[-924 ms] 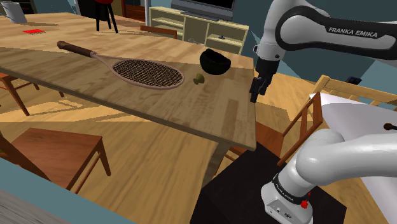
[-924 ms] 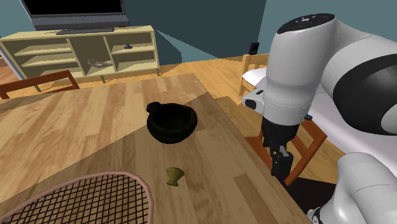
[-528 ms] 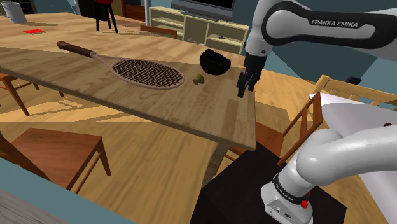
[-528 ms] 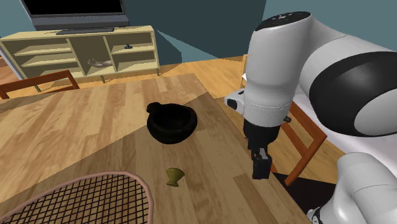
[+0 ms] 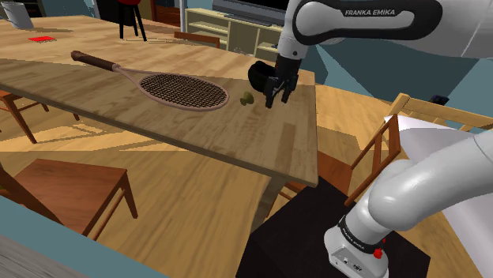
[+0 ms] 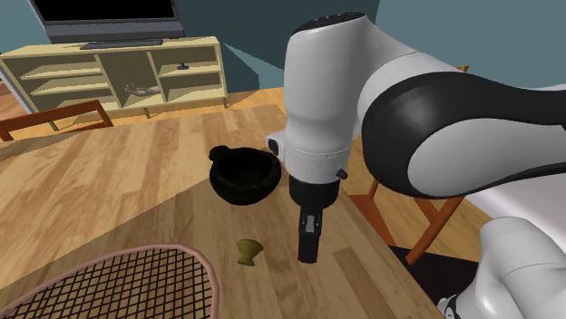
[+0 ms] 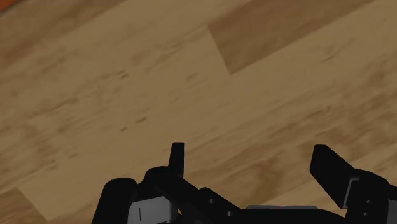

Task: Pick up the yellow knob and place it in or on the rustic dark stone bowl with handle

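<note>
My claw [image 5: 275, 97] nears the yellow knob [image 5: 247, 98]
It has swung in over the surface [image 5: 158, 120], open and empty; grasp comes next

Pretty clearly somebody's home, a living/dining room kind of setup. The big wooden worktop [image 5: 158, 118] reads as a dining table, with wooden chairs [image 5: 71, 185] along its long edge. There's a plank floor [image 5: 197, 197] and teal walls [image 6: 290, 45]. Beyond the far edge sits a cream shelf unit [image 6: 109, 72] with a flat TV [image 6: 100, 20] on top. The white thing [image 5: 430, 150] off the worktop's short end might be a sofa or a bed, hard to say.
</note>
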